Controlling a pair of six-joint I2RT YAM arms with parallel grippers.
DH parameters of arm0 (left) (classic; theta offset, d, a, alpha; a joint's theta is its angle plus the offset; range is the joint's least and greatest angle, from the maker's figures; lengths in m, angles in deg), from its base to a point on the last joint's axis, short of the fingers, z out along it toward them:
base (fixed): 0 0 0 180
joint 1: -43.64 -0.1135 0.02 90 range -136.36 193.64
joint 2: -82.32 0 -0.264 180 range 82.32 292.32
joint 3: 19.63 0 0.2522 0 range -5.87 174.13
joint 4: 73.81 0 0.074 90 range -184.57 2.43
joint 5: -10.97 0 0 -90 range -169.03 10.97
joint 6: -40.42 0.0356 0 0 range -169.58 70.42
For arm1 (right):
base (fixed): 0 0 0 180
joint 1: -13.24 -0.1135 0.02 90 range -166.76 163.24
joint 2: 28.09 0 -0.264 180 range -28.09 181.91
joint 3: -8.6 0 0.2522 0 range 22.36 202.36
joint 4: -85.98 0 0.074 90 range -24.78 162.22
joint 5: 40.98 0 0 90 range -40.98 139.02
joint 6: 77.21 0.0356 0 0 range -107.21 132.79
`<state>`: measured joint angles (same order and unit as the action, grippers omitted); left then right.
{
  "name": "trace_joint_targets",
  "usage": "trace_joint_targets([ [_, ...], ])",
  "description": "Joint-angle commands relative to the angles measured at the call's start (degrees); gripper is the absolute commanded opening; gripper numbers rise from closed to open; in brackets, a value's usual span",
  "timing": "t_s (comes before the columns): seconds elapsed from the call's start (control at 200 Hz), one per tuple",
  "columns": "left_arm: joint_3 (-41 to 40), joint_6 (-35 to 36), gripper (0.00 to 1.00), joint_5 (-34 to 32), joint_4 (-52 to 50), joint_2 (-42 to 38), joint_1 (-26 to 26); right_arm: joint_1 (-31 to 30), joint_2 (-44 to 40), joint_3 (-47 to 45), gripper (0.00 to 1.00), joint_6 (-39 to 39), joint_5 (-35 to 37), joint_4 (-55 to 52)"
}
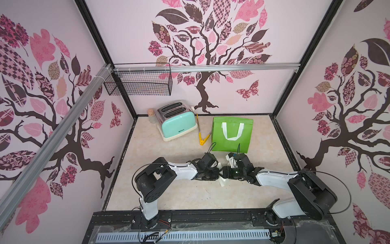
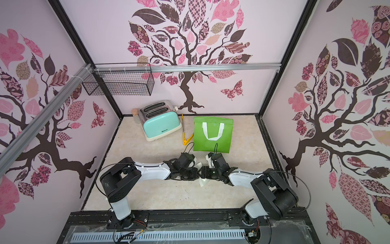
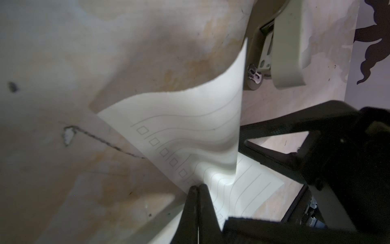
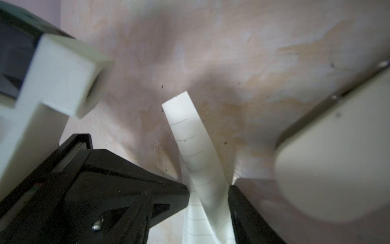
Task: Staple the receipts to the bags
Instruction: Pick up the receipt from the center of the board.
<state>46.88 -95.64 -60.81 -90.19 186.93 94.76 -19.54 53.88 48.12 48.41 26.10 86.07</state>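
Top views: bright, even light; soft shadows on the counter (image 1: 168, 190); wide-angle bending at the edges.
Wrist views: dim, murky; receipt (image 3: 179, 118) sharp, its shadow beside it; nearest parts blurred.

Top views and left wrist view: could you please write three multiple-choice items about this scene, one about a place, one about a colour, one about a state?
1. Where do the yellow tongs lie?
A. between the toaster and the green bag
B. on top of the toaster
C. inside the bag

2. What colour is the bag's handle?
A. black
B. white
C. red

3. How is the left gripper?
A. wide open and empty
B. shut on the tongs
C. shut on the receipt

Answers:
1 A, both top views show the tongs lying between those two things.
2 B, the U-shaped strap is white against the green.
3 C, in the left wrist view its jaws meet on the receipt.
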Motion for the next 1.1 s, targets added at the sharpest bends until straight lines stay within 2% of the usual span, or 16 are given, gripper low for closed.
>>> trace_joint_targets([
  [0.0, -0.64, -0.13, 0.00, -0.04, -0.60, 0.94, 0.48, -0.80, 2.06, -2.28, 0.56, 1.94, -3.45, -2.69],
  [0.055, -0.79, -0.06, 0.00, -0.11, -0.63, 0.94, 0.48, -0.80, 1.96, -2.22, 0.54, 1.91, -3.30, -2.92],
  [0.13, -0.80, 0.09, 0.00, -0.33, -0.86, 0.69, 0.39, -0.80, 1.96, -2.19, 0.44, 1.91, -2.93, -3.37],
  [0.33, -1.18, 0.70, 0.00, -1.08, -2.04, -1.12, -0.58, -0.80, 1.03, -2.20, 0.28, 1.34, -1.50, -5.10],
  [0.46, -2.82, 0.74, 0.00, -1.27, -2.87, -4.51, -3.24, -0.71, -2.29, -2.12, 0.00, 1.21, -0.30, -6.46],
  [0.55, -4.23, 0.78, 0.00, -0.82, -3.19, -8.15, -5.71, -0.71, -4.50, -1.85, 0.01, 1.07, -0.42, -6.78],
  [0.67, -5.37, 0.62, 0.11, 0.89, -2.46, -12.79, -8.23, -0.63, -6.77, -0.53, 0.02, 1.08, -2.22, -7.96],
  [0.805, -5.82, -0.94, 0.39, 4.37, 1.97, -16.55, -8.83, -0.66, -10.04, 0.90, 0.02, 1.34, -4.09, -8.98],
  [0.855, -5.91, -2.09, 0.45, 5.84, 4.40, -17.18, -8.88, -0.71, -11.14, 1.46, 0.03, 1.65, -5.18, -8.97],
  [0.996, -5.43, -4.04, 0.50, 9.02, 8.26, -17.08, -9.25, -0.71, -12.60, 3.44, 0.04, 2.50, -8.19, -8.84],
  [1.096, -4.92, -3.77, 0.49, 9.62, 7.63, -16.51, -9.41, -0.71, -13.50, 4.51, 0.04, 3.18, -9.06, -8.68],
])
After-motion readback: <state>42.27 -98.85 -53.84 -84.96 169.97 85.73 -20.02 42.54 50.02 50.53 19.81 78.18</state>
